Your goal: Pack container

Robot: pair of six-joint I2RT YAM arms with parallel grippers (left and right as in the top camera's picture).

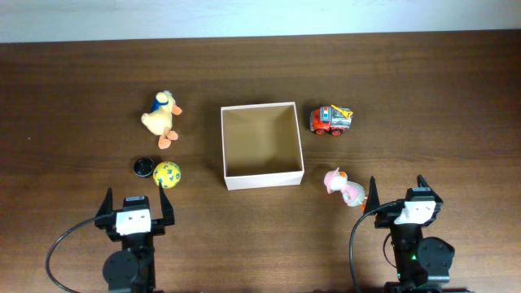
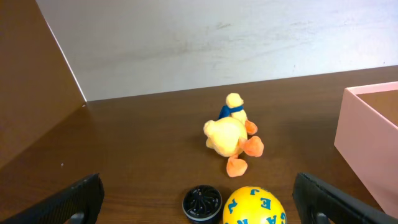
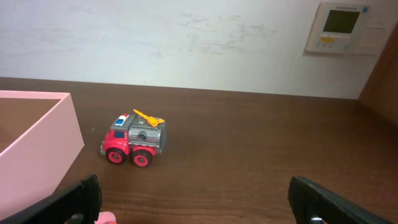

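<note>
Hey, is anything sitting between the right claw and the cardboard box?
Yes. A pink plush toy lies between the right claw and the cardboard box, just off the box's near right corner.

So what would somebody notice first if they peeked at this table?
The big open box with nothing inside, right in the middle of the brown table. On its left lie a yellow plush duck and a yellow ball with blue letters. On its right are a red and grey toy truck and a pink soft toy.
</note>
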